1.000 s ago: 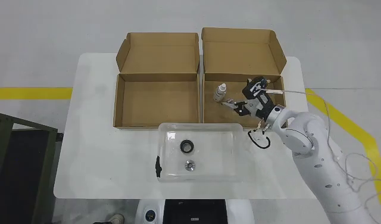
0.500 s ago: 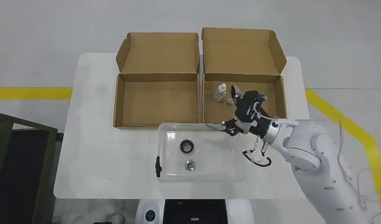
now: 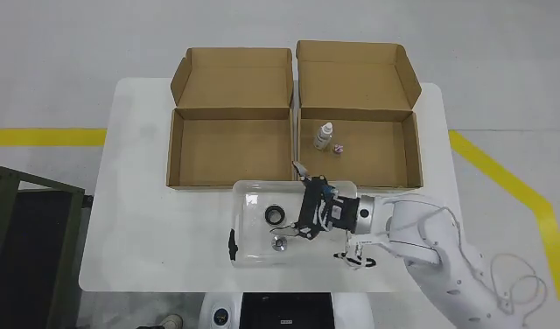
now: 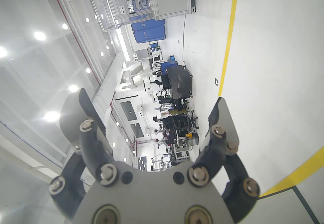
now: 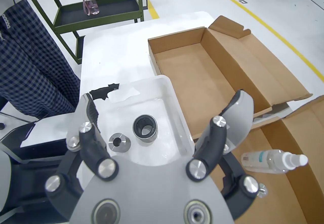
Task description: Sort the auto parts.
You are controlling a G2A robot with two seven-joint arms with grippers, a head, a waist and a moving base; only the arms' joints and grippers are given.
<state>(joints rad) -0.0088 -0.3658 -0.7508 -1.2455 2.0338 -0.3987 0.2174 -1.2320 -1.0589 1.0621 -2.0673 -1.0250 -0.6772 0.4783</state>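
A clear plastic tray (image 3: 247,189) at the table's front holds a black ring (image 3: 275,213) and a silver bushing (image 3: 279,242). My right gripper (image 3: 289,202) hovers over the tray's right half, open, with nothing between its fingers. From its wrist, the black ring (image 5: 145,129) and silver bushing (image 5: 119,143) lie just beyond the right gripper (image 5: 164,106), inside the tray (image 5: 174,98). My left gripper (image 4: 152,103) is open and empty, pointing out at the room away from the table.
Two open cardboard boxes stand behind the tray: the left box (image 3: 232,150) is bare, and the right box (image 3: 385,154) holds a spray bottle (image 3: 324,136) and a small pink piece (image 3: 339,149). A black strip (image 3: 232,244) sits on the tray's left rim. A person in checked clothes (image 5: 30,70) stands beside the table.
My right arm has swung from above the right box forward and left to above the tray, staying open. The parts in the tray have not moved.
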